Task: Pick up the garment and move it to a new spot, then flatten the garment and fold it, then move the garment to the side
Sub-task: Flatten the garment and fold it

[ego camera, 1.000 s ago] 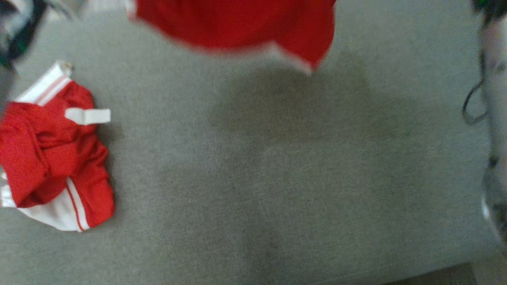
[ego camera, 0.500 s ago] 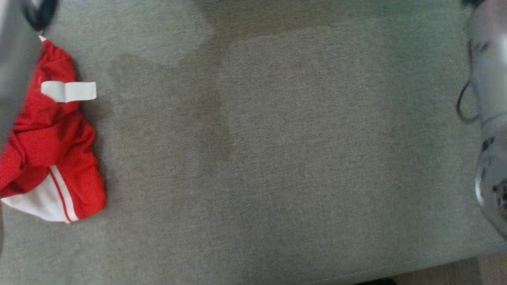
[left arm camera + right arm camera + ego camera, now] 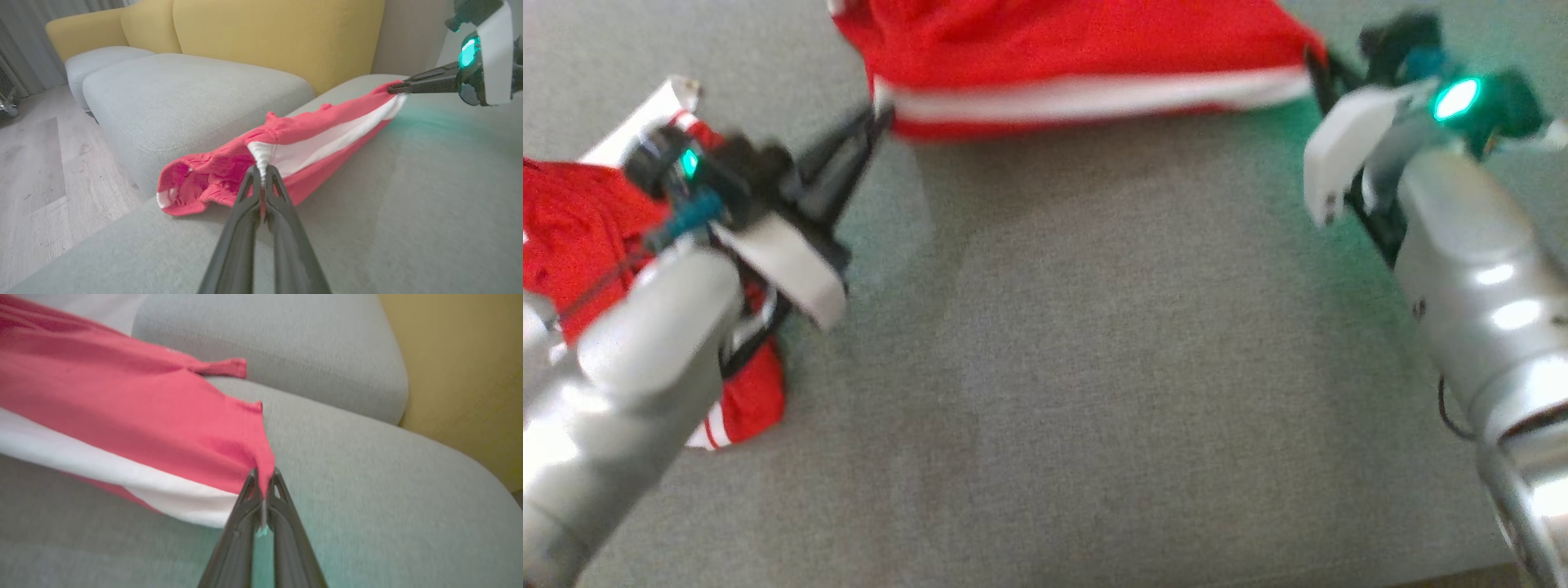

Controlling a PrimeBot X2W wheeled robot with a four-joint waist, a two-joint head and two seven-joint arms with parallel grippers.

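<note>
The garment (image 3: 1062,57) is red with a white band and hangs stretched between my two grippers at the top of the head view, over the grey sofa seat (image 3: 1111,367). My left gripper (image 3: 876,121) is shut on its left white-banded corner. In the left wrist view the garment (image 3: 310,139) runs from my left gripper (image 3: 261,173) across to the right gripper (image 3: 394,87). My right gripper (image 3: 1316,59) is shut on the red right corner. The right wrist view shows the garment (image 3: 122,416) pinched by my right gripper (image 3: 263,479).
A second red and white garment (image 3: 572,237) lies crumpled at the seat's left, partly under my left arm. Yellow sofa backs (image 3: 278,36) and another grey cushion (image 3: 184,90) stand beyond. Wooden floor (image 3: 36,163) lies off the seat's edge.
The head view has shifted. Both arms have come into it, holding the red garment stretched between them near the top; half a second ago it was out of the picture.
</note>
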